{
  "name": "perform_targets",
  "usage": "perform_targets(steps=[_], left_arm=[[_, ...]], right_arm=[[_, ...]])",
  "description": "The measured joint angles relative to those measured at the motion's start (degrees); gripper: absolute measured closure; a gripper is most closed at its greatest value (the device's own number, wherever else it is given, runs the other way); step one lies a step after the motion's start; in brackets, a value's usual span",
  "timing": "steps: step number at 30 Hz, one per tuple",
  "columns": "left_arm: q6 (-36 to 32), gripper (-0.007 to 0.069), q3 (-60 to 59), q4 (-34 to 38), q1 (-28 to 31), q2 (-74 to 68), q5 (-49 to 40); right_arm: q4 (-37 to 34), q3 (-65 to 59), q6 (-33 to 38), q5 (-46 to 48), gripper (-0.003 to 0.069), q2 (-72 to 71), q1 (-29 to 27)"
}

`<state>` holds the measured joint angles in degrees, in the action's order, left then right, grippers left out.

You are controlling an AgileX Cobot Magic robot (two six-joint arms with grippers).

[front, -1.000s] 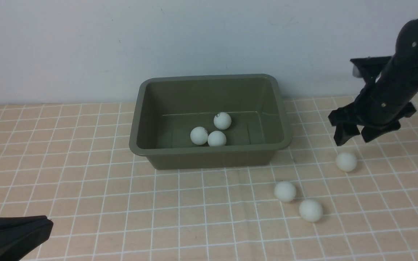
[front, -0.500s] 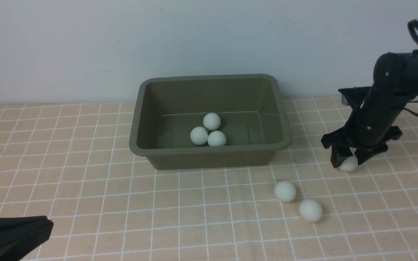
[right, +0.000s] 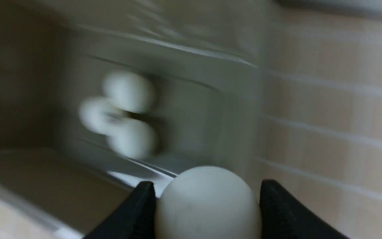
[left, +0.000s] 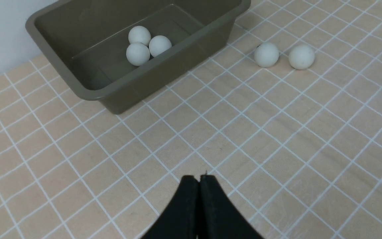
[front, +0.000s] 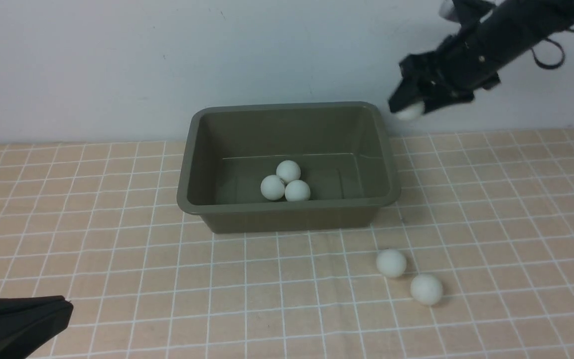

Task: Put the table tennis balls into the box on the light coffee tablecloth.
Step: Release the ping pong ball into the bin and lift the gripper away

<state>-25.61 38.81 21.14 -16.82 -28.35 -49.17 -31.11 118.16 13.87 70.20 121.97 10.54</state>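
My right gripper (front: 407,105), upper right of frame, is clamped on one table tennis ball (front: 411,112) near the upper-right corner of the olive-green box (front: 287,207); three balls (front: 287,181) lie inside at centre, and two balls (front: 391,263) sit on the checked tablecloth (front: 117,249) at lower right, awaiting pickup.
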Motion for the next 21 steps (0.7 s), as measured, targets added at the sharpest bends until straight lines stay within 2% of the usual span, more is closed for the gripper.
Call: perform_targets(steps=[4, 8, 15, 21], left_arm=[[0.0, 0.0693, 0.0, 0.0, 0.0, 0.0, 0.0], [0.0, 0.0693, 0.0, 0.0, 0.0, 0.0, 0.0], [0.0, 0.0693, 0.0, 0.0, 0.0, 0.0, 0.1], [0.0, 0.0693, 0.0, 0.0, 0.0, 0.0, 0.1]], right_arm=[[-0.1, 1.3, 1.3, 0.1, 0.0295, 1.8, 5.3], [4.3, 1.3, 0.9, 0.2, 0.0295, 6.8, 9.5], [7.0, 1.2, -0.5, 0.6, 0.0280, 11.2, 10.6], [6.5, 1.6, -0.5, 0.6, 0.0192, 11.3, 10.6]])
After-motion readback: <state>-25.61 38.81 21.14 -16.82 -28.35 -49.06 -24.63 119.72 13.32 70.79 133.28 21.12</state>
